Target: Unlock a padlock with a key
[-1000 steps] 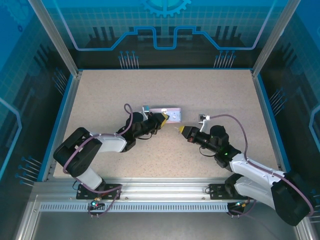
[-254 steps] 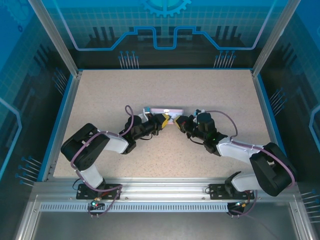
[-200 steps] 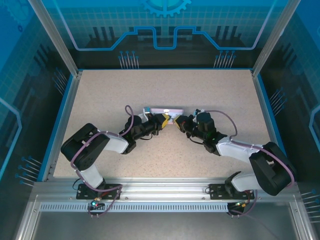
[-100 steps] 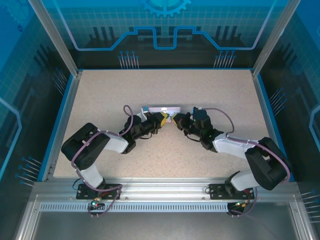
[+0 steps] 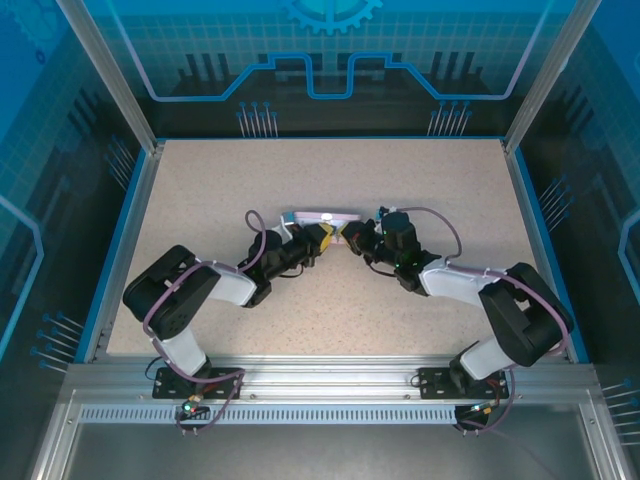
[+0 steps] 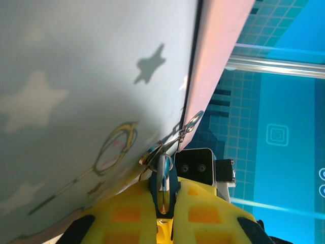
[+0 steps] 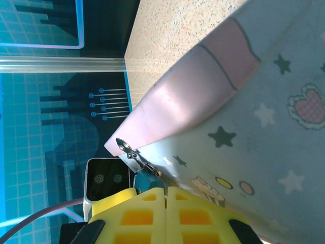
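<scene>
The left gripper [image 6: 164, 192] is clamping the small blue padlock [image 6: 163, 175], which is hanging at the lavender tin's [image 5: 318, 217] edge. The right gripper [image 7: 165, 192], pinched fully shut, is hovering just beside that padlock.

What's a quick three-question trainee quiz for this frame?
1. True or false: the left gripper is shut on the padlock.
2. The right gripper stands: A wide open; B shut; C half open.
3. Which shape is printed most often on the tin?
Key: 1 true; 2 B; 3 stars.
</scene>
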